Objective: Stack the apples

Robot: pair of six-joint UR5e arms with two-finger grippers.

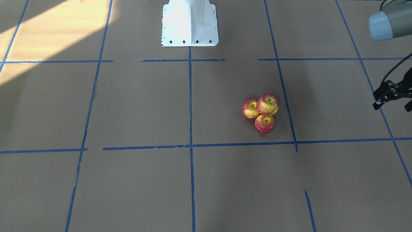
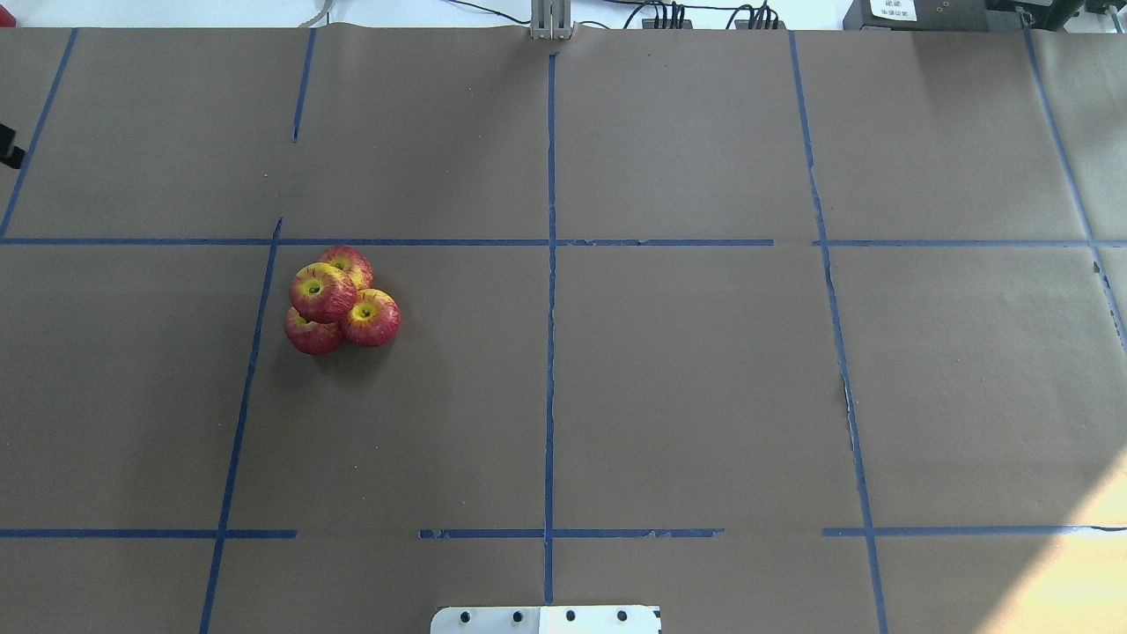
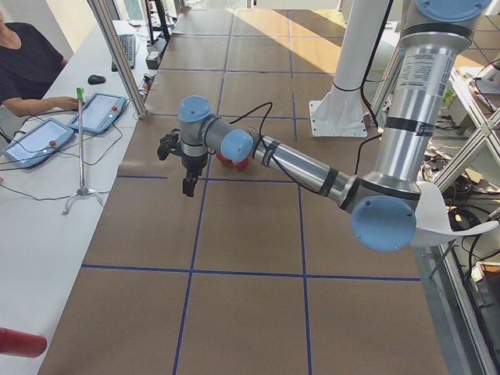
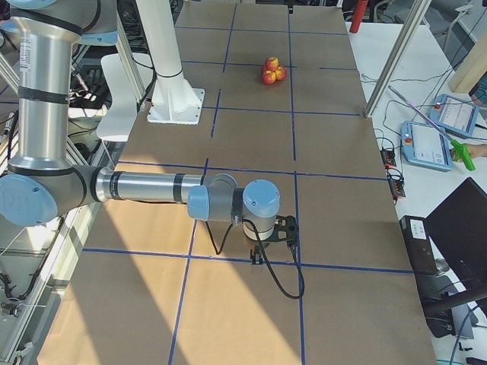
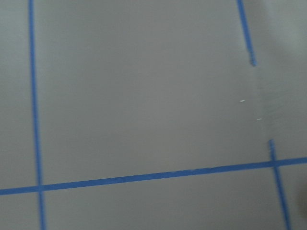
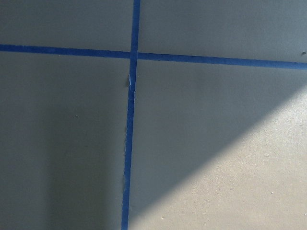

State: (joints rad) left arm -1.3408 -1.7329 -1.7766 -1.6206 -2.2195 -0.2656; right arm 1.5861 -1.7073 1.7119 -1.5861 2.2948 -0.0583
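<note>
**As stacked: four apples, one pile, both arms held off it**

Since round fruit will not balance one on one, the pile is built as a tripod with a cap. Items run left to right across the overhead view.

1. Left gripper [image 1: 392, 106]. At nine o'clock from the pile and well apart from it. Its fingers look spread with nothing between them, though the frame edge cuts them. Judged to be kept wide so as not to nudge the stack.
2. Apples [image 2: 339, 299]. In the table's left half, on the brown paper [image 2: 704, 396], just right of a blue tape line [image 2: 255, 352]. Three apples touch one another at one, four and six o'clock around the top apple [image 2: 322, 291], which sits in the hollow between them, dimple up. The stack looks complete.
3. White base [image 2: 546, 619]. At the table's six o'clock edge, well apart from the pile.
4. Right gripper [image 4: 270, 243]. Over the far right end and seen from the side only, but it is open.

No object shows between either gripper and the pile. The tablets [image 3: 98, 112] lie off the table.
</note>
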